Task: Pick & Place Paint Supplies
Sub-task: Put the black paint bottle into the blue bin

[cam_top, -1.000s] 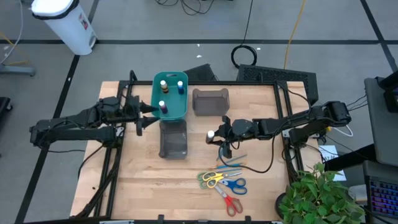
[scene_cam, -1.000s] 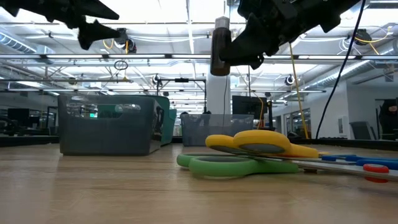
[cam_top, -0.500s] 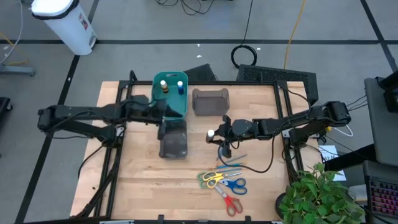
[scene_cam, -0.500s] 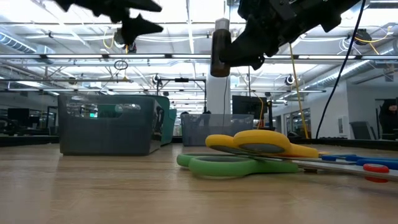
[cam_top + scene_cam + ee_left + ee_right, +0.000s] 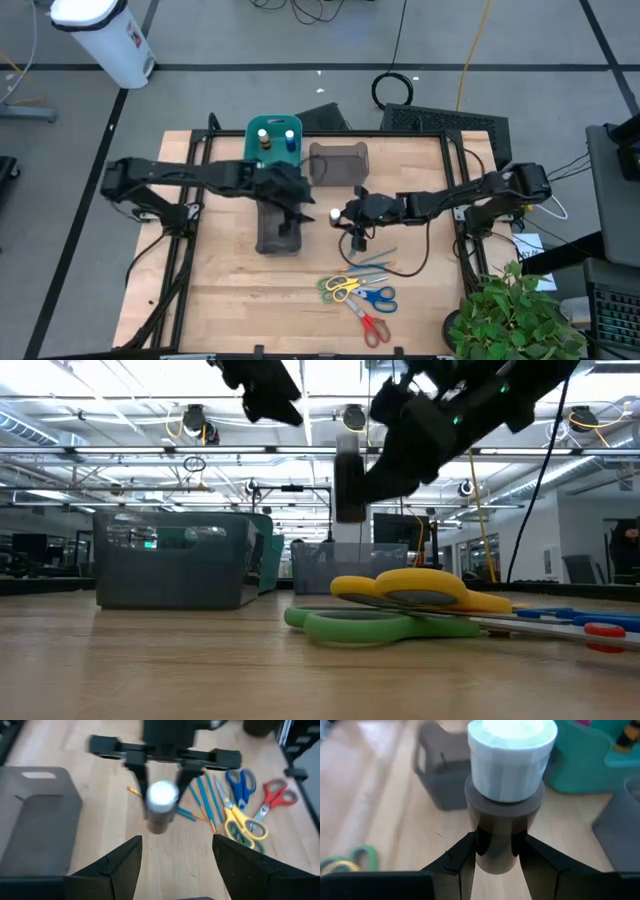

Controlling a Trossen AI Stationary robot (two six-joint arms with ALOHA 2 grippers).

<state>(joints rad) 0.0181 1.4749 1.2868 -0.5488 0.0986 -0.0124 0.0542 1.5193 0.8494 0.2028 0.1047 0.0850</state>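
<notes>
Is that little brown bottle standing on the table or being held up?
Held up: the right gripper clamps the brown paint bottle, which hangs above the table in the low view.

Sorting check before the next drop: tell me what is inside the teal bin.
In the high view, the teal bin holds two white-capped bottles at its far end, one brown, one blue. The left arm crosses over the near part, hiding whatever lies there.

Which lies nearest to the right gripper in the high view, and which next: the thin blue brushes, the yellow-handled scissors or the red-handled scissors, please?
From the right gripper:
1. Thin blue brushes, just below it.
2. Yellow-handled scissors, nearer the table's front edge.
3. Red-handled scissors, at the front edge.
</notes>
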